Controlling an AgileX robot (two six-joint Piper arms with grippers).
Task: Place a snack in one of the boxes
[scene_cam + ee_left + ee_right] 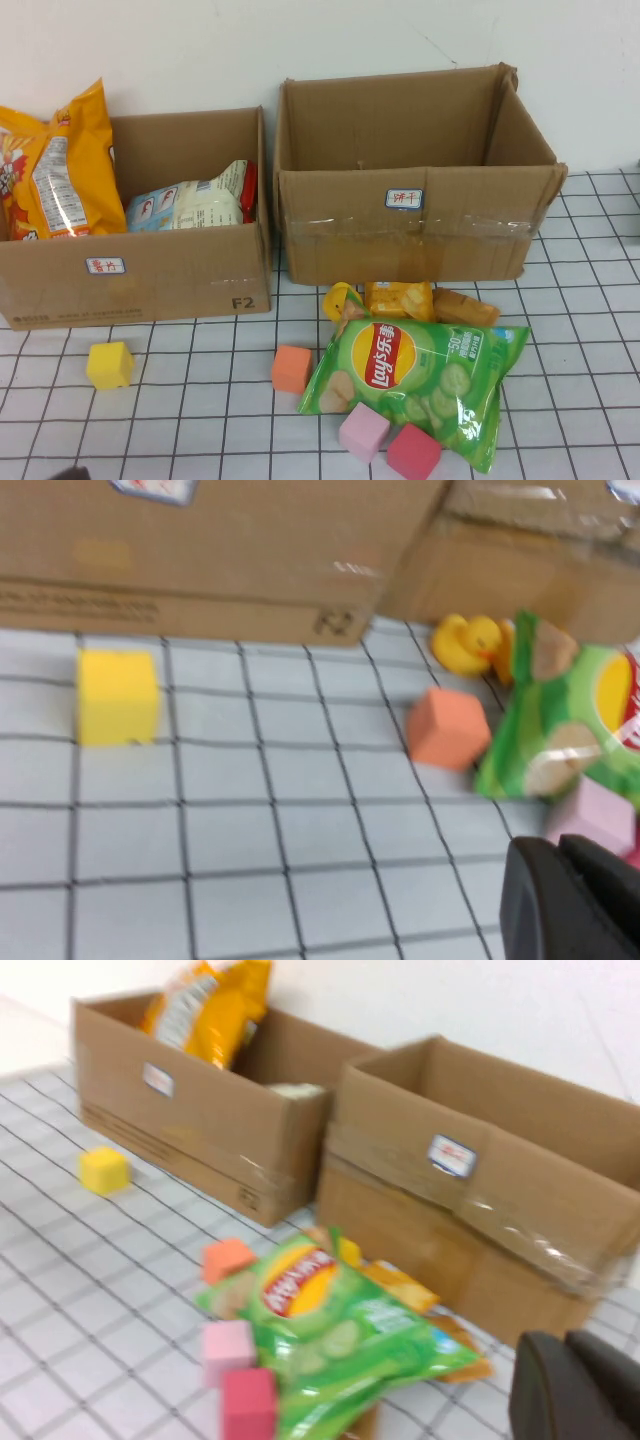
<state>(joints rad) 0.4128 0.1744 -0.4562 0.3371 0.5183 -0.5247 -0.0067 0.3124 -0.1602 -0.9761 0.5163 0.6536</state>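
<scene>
Green Lay's chip bag (pixel 420 385) flat on the gridded table (pixel 180 420), just before the empty right box (pixel 415 175), free for a lift; left box (pixel 135 220) already stocked with an orange snack bag (pixel 55 165) and a pale packet (pixel 195 205). Left gripper (pixel 575 900) low near the table's near left, right gripper (pixel 580 1390) off the bag's right end; finger state of both: closed, empty. Pink cube (pixel 363 431) and red cube (pixel 413 451) touching the bag's near edge, orange cube (pixel 292 368) just beside its left end, yellow duck (pixel 338 298) and orange packets (pixel 430 300) wedged between bag and box; yellow cube (pixel 109 364) well apart.
</scene>
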